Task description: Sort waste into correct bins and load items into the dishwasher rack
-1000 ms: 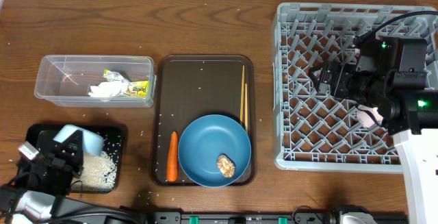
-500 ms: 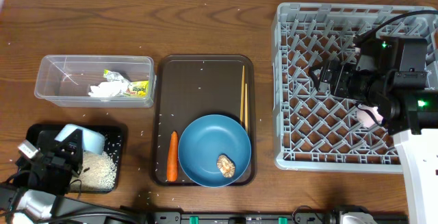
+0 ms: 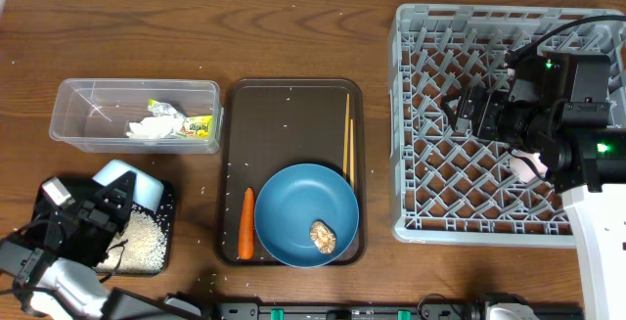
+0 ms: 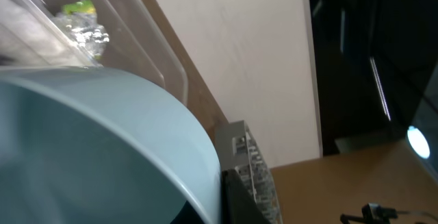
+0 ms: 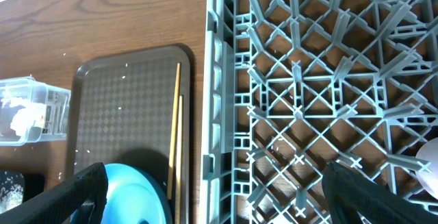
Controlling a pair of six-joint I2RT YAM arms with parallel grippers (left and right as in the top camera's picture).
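**Listener:** What lies on the bench (image 3: 147, 36), seen from above?

**Describer:** At the left, near the far side, stands a clear rectangular tub (image 3: 98, 95). It holds a crumpled silver and yellow-green wrapper (image 3: 196, 124) and a white crumpled napkin (image 3: 147, 129). In front of it is a shallow black tray (image 3: 168, 212) with a heap of white rice grains (image 3: 145, 244). Stray grains dot the wood around it.

**Listener:** And the left arm?

**Describer:** The left arm (image 3: 59, 261) reaches in from the near left corner. Its jaws are clamped on the small light-blue cup (image 3: 125, 179), which sits over the far edge of the black tray, just beside the rice. The cup's pale curved wall fills the lower left of the left wrist view. I cannot tell whether it touches the tray.

**Listener:** What is in the middle?

**Describer:** A dark brown serving tray (image 3: 289, 124). On its near half rests the large blue plate (image 3: 293, 207), with a small brown food lump (image 3: 323, 234) on it. An orange carrot (image 3: 246, 224) lies just left of the plate. A pair of wooden chopsticks (image 3: 347, 134) lies along the tray's right side.

**Listener:** And on the right?

**Describer:** The large grey dishwasher rack (image 3: 440, 203). The right arm (image 3: 562, 114) hangs over it, its jaws wide apart and holding nothing. A pinkish-white cup (image 3: 526, 169) shows in the rack, partly hidden under that arm.
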